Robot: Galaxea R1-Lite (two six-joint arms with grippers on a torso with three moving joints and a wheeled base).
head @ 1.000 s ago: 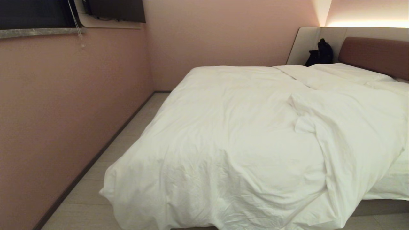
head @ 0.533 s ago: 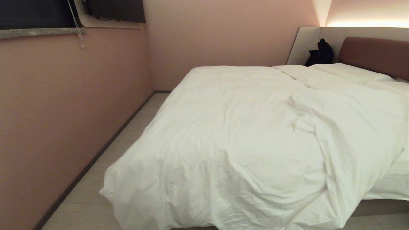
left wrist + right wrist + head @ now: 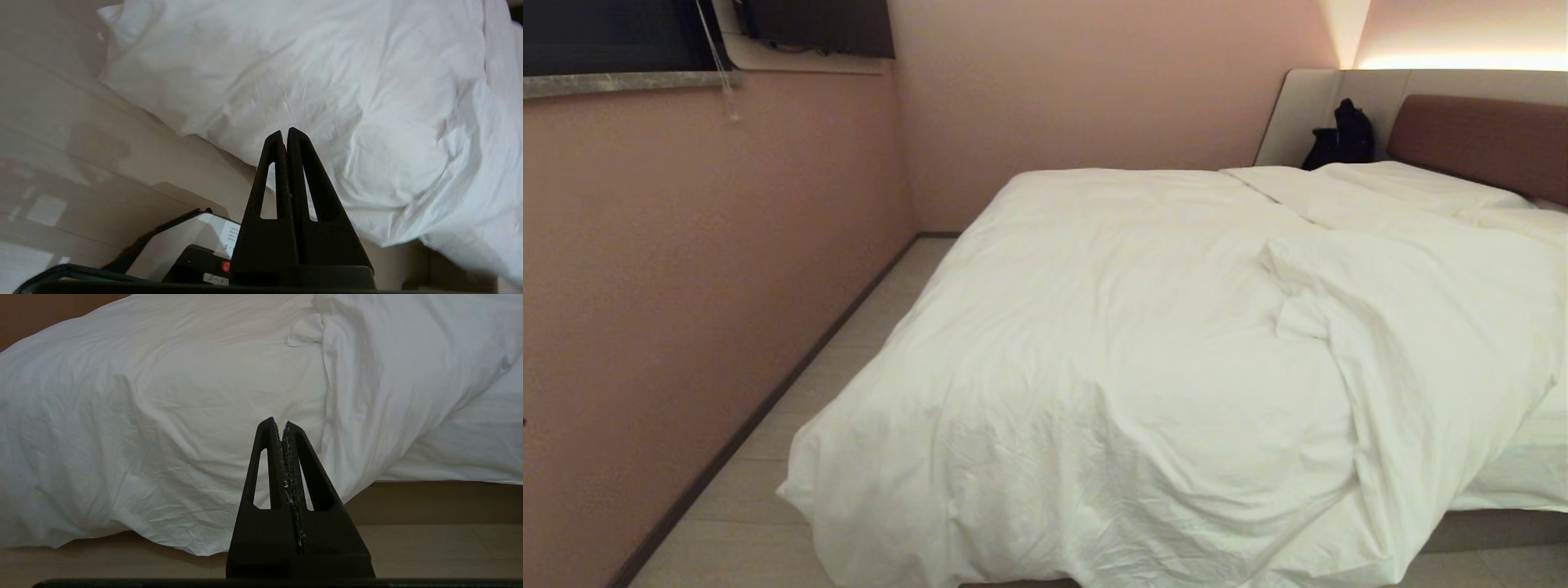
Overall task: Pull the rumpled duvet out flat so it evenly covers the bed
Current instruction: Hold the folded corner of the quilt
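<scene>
Black, both pincers are pressed together on nothing: the left pincer [image 3: 286, 131] hangs over the duvet's [image 3: 1143, 359] floor-draped corner, the right pincer [image 3: 278, 422] faces its hanging edge. Beyond, the rumpled duvet bunches across the bed [image 3: 1494, 523], reaching the pillows [image 3: 1405, 186] and headboard [image 3: 1486, 139].

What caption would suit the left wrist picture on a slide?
Left gripper, fingers pressed together on nothing, poised above the rumpled white duvet where it spills toward the floor.
</scene>
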